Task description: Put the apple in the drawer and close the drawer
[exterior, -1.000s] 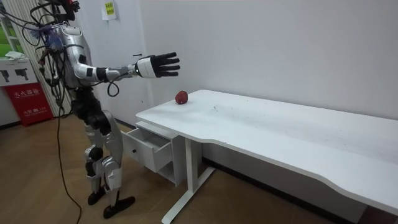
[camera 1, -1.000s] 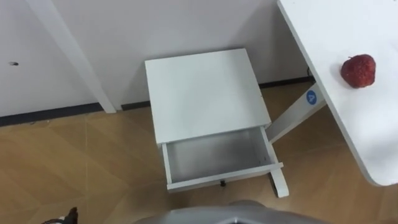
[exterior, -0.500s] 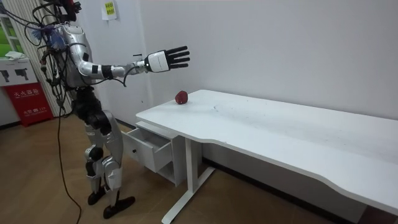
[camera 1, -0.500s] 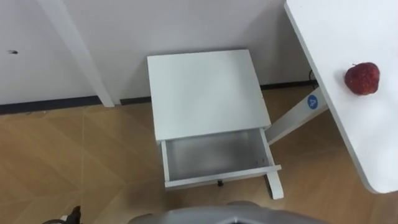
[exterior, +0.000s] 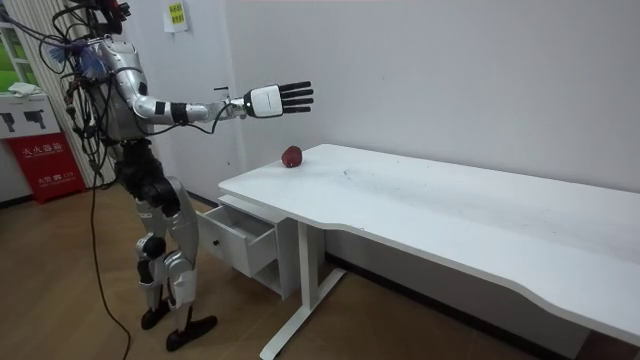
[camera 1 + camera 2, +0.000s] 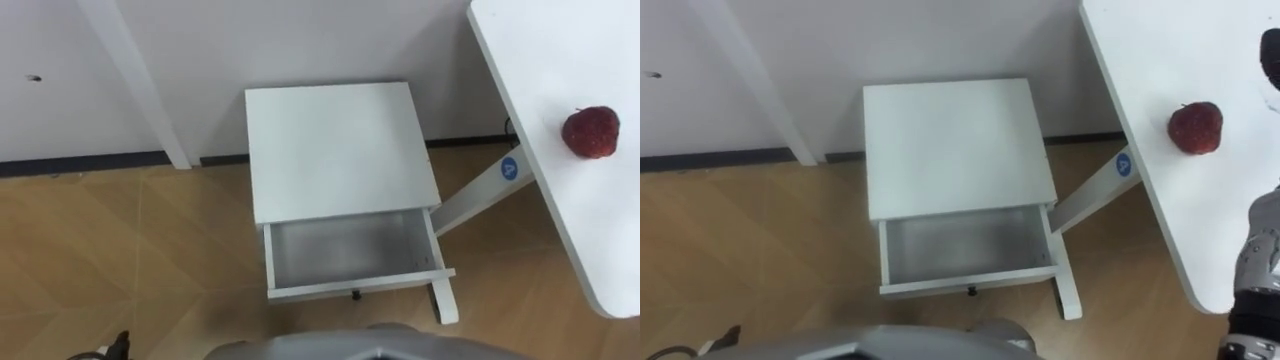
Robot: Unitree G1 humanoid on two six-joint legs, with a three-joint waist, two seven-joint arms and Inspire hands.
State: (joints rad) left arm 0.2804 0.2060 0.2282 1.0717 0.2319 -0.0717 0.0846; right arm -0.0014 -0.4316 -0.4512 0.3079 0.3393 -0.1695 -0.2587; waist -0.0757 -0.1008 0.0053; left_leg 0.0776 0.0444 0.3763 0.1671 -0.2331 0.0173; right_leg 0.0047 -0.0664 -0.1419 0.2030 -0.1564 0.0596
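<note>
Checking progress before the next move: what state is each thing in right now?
drawer: open, empty
apple: lying on the table, not held
right hand: open, fingers straight, up in the air near the apple

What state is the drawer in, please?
Open and empty: the drawer sits pulled out from the cabinet, its bare floor showing.

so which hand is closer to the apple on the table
Right. The right hand hovers open in the air above the apple; the left hand is low at the robot's left.
</note>
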